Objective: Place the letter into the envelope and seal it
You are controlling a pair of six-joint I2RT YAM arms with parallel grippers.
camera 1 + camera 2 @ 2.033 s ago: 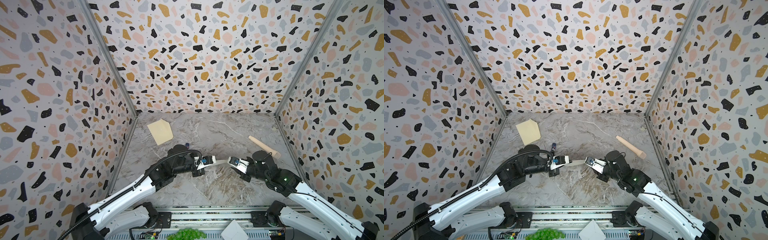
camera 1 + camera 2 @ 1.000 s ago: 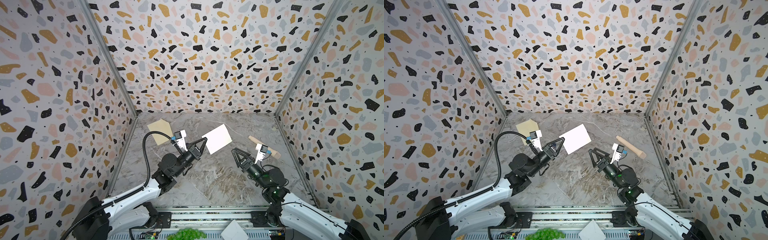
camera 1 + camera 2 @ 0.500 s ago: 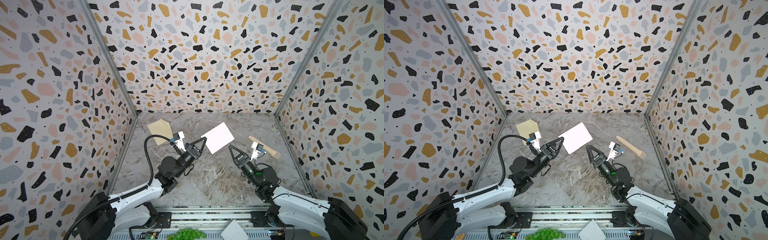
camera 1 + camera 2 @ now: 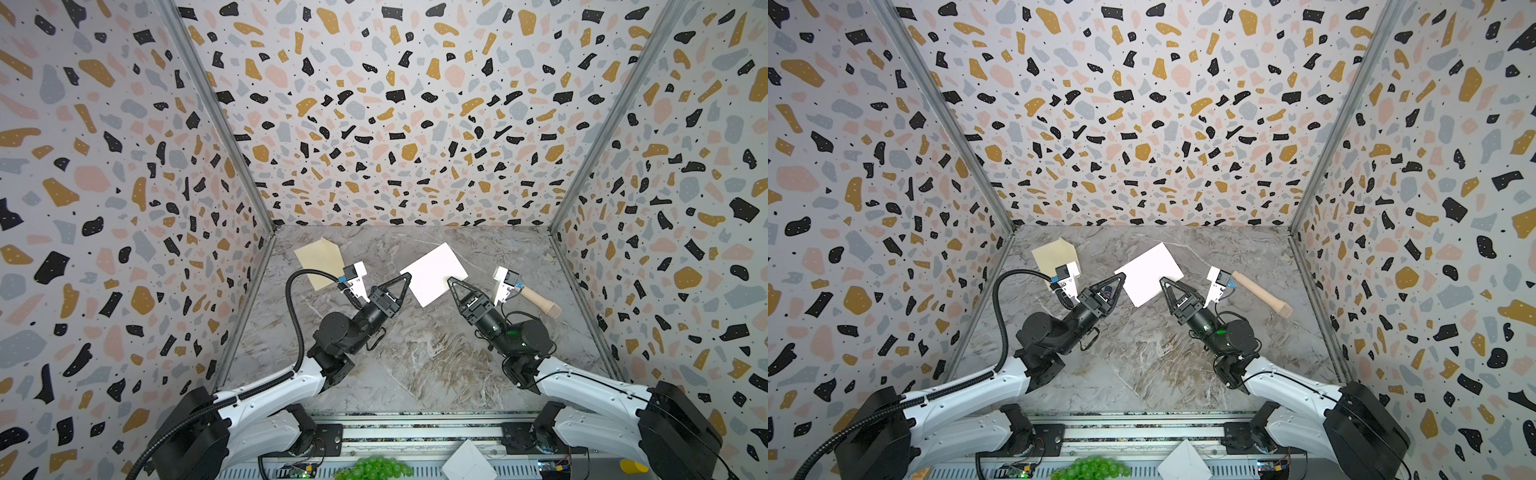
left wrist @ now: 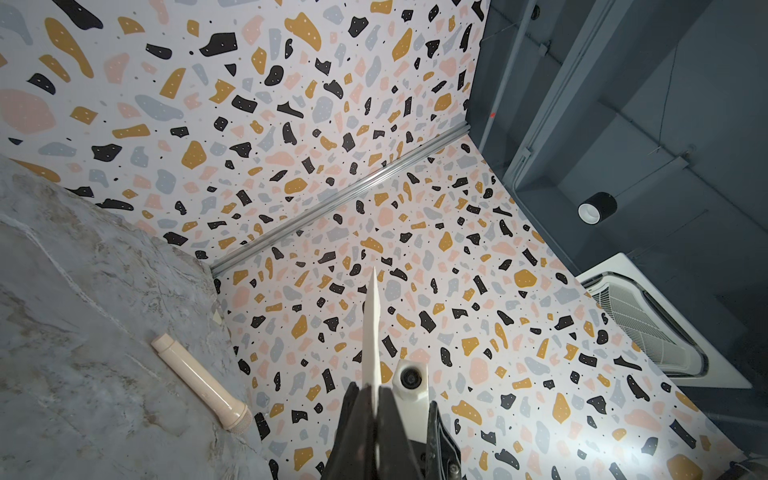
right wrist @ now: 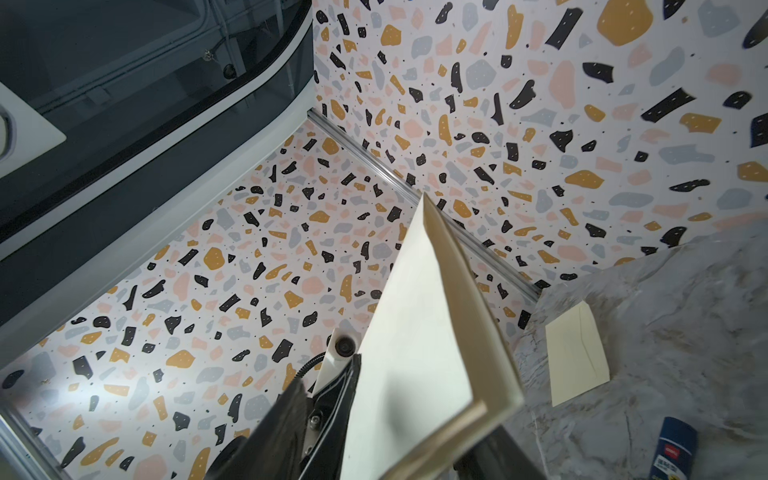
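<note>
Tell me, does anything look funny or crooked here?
The letter hangs tilted above the table, pinched at a corner by the left gripper. In the right wrist view its folded layers gape apart. The envelope lies flat, apart.

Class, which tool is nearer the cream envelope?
Left. In both top views the left tool, gripping the letter, sits right of the envelope; the right tool is farther right, across the letter.

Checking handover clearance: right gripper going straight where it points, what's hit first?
The folded letter held aloft by the left gripper; the right gripper tip looks right at its edge, depth unclear.
</note>
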